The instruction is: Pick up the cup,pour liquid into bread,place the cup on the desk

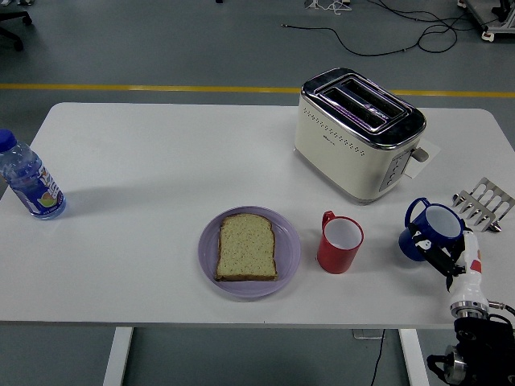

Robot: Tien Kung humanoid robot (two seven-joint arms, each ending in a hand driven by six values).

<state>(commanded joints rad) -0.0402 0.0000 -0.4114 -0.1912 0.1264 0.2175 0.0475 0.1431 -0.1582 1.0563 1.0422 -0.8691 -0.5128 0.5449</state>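
Observation:
A blue cup [435, 226] with a white inside hangs tilted just above the table at the right. My right hand [441, 256] comes up from the lower right corner, its dark fingers curled around the cup's lower side. A slice of bread [247, 247] lies on a lilac plate [290, 246] at the table's front centre. A red cup [340, 244] stands upright between the plate and the blue cup. My left arm does not show.
A cream toaster [358, 133] stands behind the cups. A small metal rack [485, 203] lies at the right edge, close behind the blue cup. A water bottle [29, 183] stands at the far left edge of the white table [145, 161].

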